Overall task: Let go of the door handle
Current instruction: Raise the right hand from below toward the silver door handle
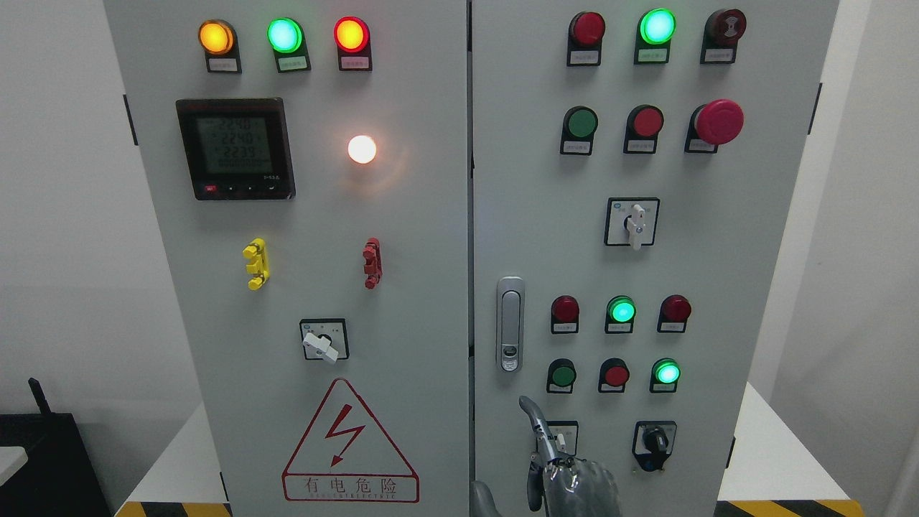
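Grey two-door electrical cabinet (431,287) fills the head view; both doors closed. Door handle (510,324) on the right door (718,251), just beside the centre seam, about mid-height: slim upright silver swing handle, rounded top, round key lock at its lower end, lying flush. A robot hand (567,467) at bottom edge, below the handle, clear of it, one finger extended upward, holding nothing; which arm, cannot tell.

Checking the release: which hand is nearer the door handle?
Left or right, cannot tell. The hand in view sits below the door handle, one finger raised toward it, not touching. The other hand is out of view.
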Robot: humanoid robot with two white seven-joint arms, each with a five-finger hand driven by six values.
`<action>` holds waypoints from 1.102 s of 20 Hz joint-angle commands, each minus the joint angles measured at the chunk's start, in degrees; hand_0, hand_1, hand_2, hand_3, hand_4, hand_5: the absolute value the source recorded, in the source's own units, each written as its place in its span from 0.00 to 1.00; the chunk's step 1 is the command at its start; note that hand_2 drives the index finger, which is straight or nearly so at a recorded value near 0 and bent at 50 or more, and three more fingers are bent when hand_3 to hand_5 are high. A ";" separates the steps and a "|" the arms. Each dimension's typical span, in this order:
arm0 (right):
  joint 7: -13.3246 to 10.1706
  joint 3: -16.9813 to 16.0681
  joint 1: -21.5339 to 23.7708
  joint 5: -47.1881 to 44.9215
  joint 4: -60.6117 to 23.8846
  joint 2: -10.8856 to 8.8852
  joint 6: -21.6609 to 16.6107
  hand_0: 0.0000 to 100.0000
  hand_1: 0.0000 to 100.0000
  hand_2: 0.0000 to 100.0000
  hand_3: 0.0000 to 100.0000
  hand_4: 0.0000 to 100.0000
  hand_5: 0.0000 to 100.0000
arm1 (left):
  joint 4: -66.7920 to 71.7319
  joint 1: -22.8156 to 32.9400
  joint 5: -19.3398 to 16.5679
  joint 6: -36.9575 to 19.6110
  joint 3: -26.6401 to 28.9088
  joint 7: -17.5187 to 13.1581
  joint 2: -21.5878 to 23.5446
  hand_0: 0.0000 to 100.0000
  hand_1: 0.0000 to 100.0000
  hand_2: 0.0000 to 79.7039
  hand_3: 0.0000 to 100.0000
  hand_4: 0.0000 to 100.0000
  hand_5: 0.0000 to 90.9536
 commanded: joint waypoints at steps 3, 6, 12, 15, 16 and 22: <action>-0.02 -1.06 -2.74 11.39 5.71 0.11 2.10 0.30 0.23 0.00 1.00 0.93 0.98 | 0.97 -0.03 0.00 0.01 0.62 0.04 0.00 0.12 0.39 0.00 0.00 0.00 0.00; -0.02 -2.03 -3.97 13.86 6.24 0.11 3.50 0.31 0.23 0.00 1.00 0.93 0.98 | 0.97 -0.03 0.00 0.01 0.62 0.04 0.00 0.12 0.39 0.00 0.00 0.00 0.00; 0.33 -2.74 -5.55 15.88 6.59 0.20 3.68 0.32 0.22 0.00 1.00 0.93 0.98 | 0.97 -0.03 0.00 0.01 0.62 0.04 0.00 0.12 0.39 0.00 0.00 0.00 0.00; 0.68 -2.82 -5.99 16.50 7.03 0.20 3.77 0.32 0.22 0.00 1.00 0.93 0.98 | 0.97 -0.03 0.00 0.01 0.62 0.04 0.00 0.12 0.39 0.00 0.00 0.00 0.00; 0.86 -2.82 -6.34 16.50 7.12 0.20 3.77 0.32 0.22 0.00 1.00 0.93 0.98 | 0.97 -0.03 0.00 0.01 0.62 0.04 0.00 0.12 0.39 0.00 0.00 0.00 0.00; 1.39 -2.91 -8.02 16.50 7.91 0.20 3.77 0.33 0.22 0.00 1.00 0.93 0.98 | 0.97 0.06 0.00 0.01 0.62 0.04 0.00 0.12 0.39 0.00 0.00 0.00 0.00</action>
